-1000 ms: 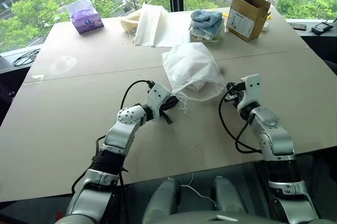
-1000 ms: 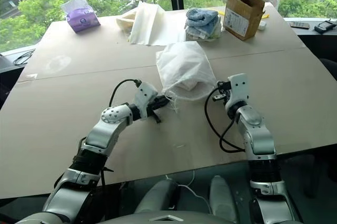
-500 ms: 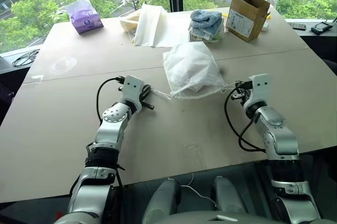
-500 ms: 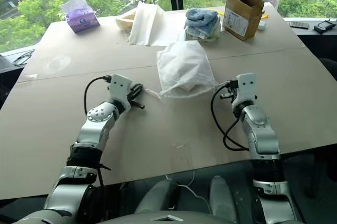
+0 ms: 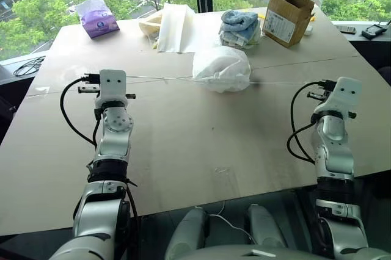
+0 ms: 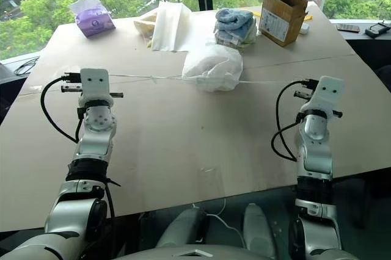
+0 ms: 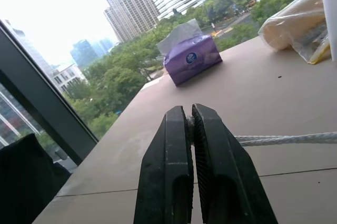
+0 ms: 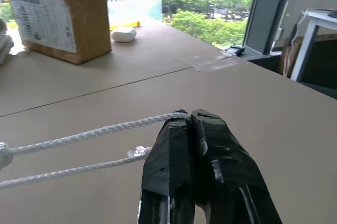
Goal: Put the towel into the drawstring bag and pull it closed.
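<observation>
The white drawstring bag (image 5: 221,68) lies bunched into a rounded bundle at the table's middle, its mouth drawn tight. The towel is hidden. One white cord (image 5: 160,79) runs taut from the bag to my left arm, and another cord (image 5: 282,82) runs taut to my right arm. In the left wrist view my left gripper (image 7: 190,112) is shut on the cord (image 7: 287,139). In the right wrist view my right gripper (image 8: 188,116) is shut on its cord (image 8: 89,135), with a knot and a second strand beside it. Both arms are spread wide, one on each side of the bag.
Along the table's far side lie a purple tissue pack (image 5: 99,22), a cream cloth sheet (image 5: 174,28), a stack of blue folded towels (image 5: 239,23) and an open cardboard box (image 5: 287,17). A window runs behind the table (image 5: 183,150).
Both grippers have swung outward, away from each other. The cords went taut, and the bag's mouth drew tight. The bag bunched up and slid a little farther from me.
</observation>
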{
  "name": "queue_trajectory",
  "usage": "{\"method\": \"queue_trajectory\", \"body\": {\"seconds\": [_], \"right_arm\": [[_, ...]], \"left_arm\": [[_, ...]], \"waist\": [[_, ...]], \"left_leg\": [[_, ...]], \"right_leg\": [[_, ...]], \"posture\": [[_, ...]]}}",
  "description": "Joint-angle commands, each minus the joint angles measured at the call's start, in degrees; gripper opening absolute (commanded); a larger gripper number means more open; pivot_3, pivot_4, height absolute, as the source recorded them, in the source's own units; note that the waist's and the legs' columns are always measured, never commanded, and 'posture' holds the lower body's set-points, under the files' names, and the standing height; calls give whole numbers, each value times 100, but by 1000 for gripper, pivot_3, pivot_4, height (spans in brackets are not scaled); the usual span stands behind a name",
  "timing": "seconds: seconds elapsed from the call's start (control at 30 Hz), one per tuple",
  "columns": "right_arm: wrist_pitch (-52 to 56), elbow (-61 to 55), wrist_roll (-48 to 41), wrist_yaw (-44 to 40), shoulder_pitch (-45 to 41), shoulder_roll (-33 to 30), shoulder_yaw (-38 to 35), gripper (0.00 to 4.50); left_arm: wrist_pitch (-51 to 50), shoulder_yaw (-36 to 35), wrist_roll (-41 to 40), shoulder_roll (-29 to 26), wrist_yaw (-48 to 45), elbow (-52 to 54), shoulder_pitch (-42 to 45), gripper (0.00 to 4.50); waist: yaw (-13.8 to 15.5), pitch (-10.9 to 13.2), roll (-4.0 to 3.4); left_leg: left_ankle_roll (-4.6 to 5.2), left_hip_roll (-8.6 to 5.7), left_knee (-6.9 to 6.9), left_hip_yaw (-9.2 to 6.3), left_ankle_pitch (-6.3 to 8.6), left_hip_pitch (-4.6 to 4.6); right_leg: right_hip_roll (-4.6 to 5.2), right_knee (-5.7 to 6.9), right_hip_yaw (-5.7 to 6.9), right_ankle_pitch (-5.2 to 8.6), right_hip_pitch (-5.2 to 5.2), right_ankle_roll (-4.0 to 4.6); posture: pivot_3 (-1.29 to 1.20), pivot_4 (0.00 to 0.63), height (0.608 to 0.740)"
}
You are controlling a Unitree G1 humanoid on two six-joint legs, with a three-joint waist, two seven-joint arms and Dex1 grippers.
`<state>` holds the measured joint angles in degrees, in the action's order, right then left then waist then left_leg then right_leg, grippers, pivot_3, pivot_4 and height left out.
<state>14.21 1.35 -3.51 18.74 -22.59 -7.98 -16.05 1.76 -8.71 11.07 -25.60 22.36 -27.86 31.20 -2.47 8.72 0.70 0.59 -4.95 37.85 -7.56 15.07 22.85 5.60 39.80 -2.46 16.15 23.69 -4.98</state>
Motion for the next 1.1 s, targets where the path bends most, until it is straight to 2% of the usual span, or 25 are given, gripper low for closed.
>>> {"method": "queue_trajectory", "body": {"seconds": [0.03,0.13,0.43,0.53,0.57,0.63,0.77,0.83,0.87,0.93,1.03,1.07,1.1], "right_arm": [[-25,-27,-109,982,74,-77,-1183,0],[-24,-25,-240,1260,102,-46,-1301,0],[-82,-45,-542,1790,159,-4,-1448,0],[21,-17,-811,1630,124,-4,-1410,0],[111,44,-1014,1418,85,-6,-1343,0],[374,213,-1735,469,-28,12,-1047,0],[761,-136,-2092,-1571,252,-423,85,0],[1041,-507,-2308,-2438,490,-701,505,0],[1040,-687,-2311,-2848,632,-873,686,490],[1203,-957,-2371,-3425,871,-1183,899,915],[1617,-1486,-2843,-4537,1301,-1719,1131,2356],[1859,-1729,-3059,-4913,1498,-1980,1203,2679],[2098,-1965,-3270,-5244,1687,-2233,1235,3222]], "left_arm": [[-607,-855,267,-466,1220,-80,-48,9],[-956,-934,399,-519,1718,-144,-33,9],[-1530,-962,581,-562,2425,-167,37,9],[-1568,-997,481,-540,2428,-178,38,9],[-1430,-961,347,-527,2212,-206,43,9],[-958,-693,-143,-412,1112,-312,78,9],[-63,76,-801,-197,-1168,-74,-75,9],[75,221,-1388,-37,-2411,246,-228,9],[96,299,-1622,6,-2964,434,-330,0],[-25,396,-2096,59,-3949,821,-534,0],[-414,524,-2716,16,-5110,1450,-831,1094],[-695,605,-2920,-49,-5460,1740,-969,1383],[-968,724,-3011,-165,-5760,2032,-1135,1904]], "waist": [[-2,0,0],[-3,0,0],[-5,0,0],[-6,0,0],[-6,0,0],[-7,-2,1],[13,0,-1],[5,0,-1],[1,-1,0],[-15,0,0],[-18,0,0],[-16,1,1],[-14,0,0]], "left_leg": [[0,0,0,0,0,0],[0,0,0,2,0,0],[0,-1,0,1,0,0],[0,0,0,1,0,0],[0,0,0,2,0,0],[0,0,0,2,0,0],[1,-1,-2,4,0,0],[1,-3,-4,2,0,2],[1,-2,-5,3,0,2],[1,0,-5,2,0,2],[2,3,-5,4,1,3],[2,3,-6,1,1,2],[2,5,-6,0,1,3]], "right_leg": [[0,0,0,0,0,0],[0,0,-2,0,0,0],[0,1,-1,0,0,0],[0,1,-1,0,0,0],[0,1,-1,0,0,0],[0,1,-1,0,-1,0],[0,-3,0,0,-1,0],[1,-8,5,0,-2,0],[1,-9,4,0,-2,0],[0,-9,3,0,-3,0],[0,-9,0,0,-2,0],[-1,-11,2,0,-3,0],[-2,-12,2,0,-3,0]], "posture": [[0,150,740],[0,150,740],[0,150,740],[0,150,740],[0,150,740],[0,150,740],[0,150,740],[0,150,740],[0,150,740],[0,150,740],[0,150,740],[0,150,740],[0,150,740]]}}
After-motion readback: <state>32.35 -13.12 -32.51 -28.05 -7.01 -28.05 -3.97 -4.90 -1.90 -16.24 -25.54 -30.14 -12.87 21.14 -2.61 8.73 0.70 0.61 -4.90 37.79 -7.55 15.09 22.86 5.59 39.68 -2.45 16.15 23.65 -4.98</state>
